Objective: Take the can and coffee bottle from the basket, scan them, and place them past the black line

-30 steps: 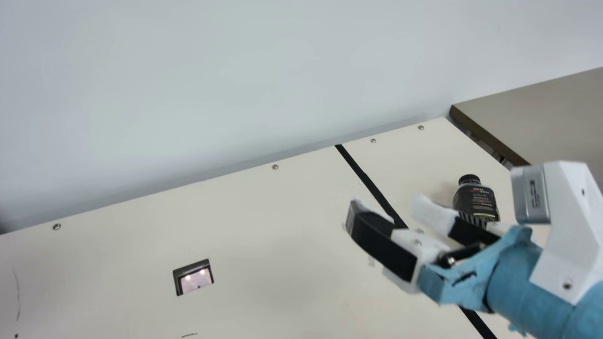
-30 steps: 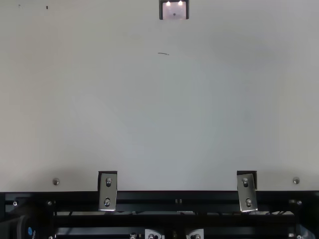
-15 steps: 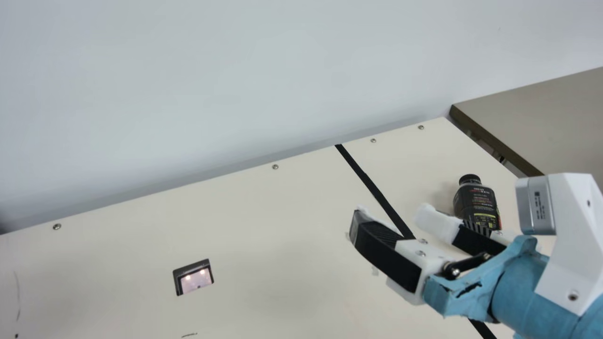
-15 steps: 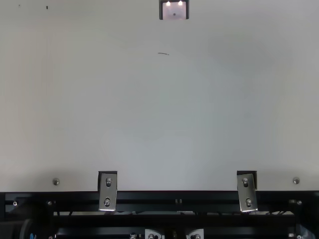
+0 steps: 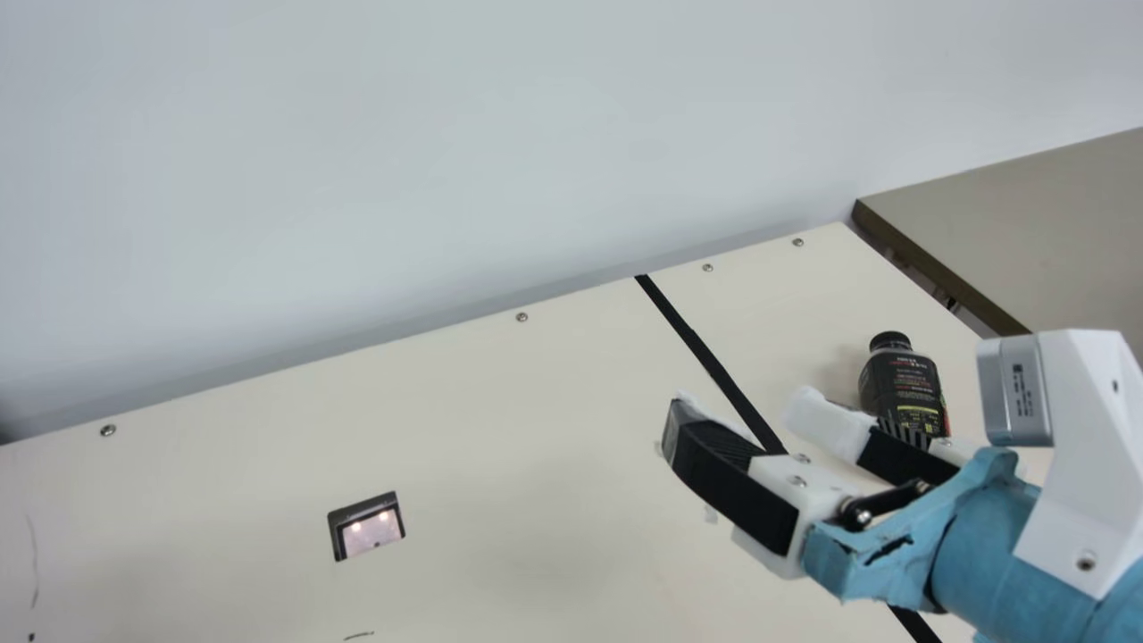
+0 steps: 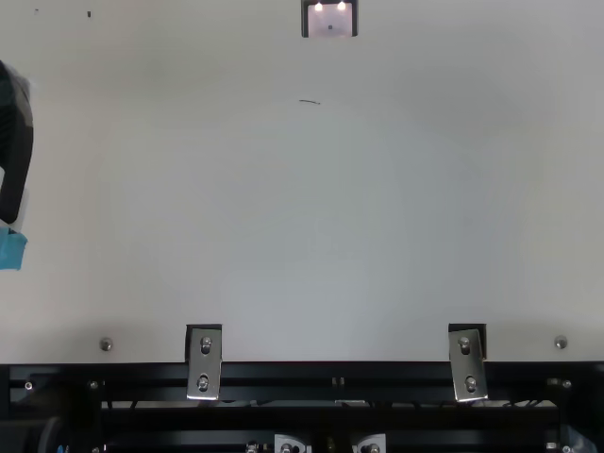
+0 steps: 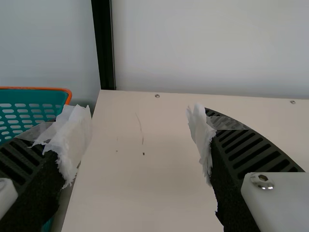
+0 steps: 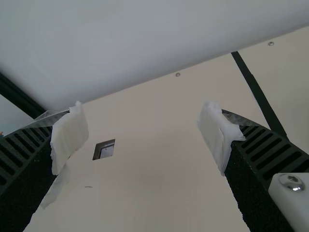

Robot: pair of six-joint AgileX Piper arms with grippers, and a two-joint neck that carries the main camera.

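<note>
Below a pale wall [image 5: 402,179], one cream table [image 5: 500,429], stretching wide between scanner window and black line. Off its edge, one teal basket [image 7: 31,104]. Spread apart: left gripper [image 6: 13,151] and right gripper [image 5: 741,413], the latter partly covering one black line [image 5: 696,350]. Past that, one coffee bottle [image 5: 900,386], partly hidden. Smaller: one scanner window [image 5: 371,530], four far-edge screws [image 5: 521,317].

top view steeply down, main view aslant toward the wall [image 5: 446,161], scanner [image 5: 371,533] in both
</note>
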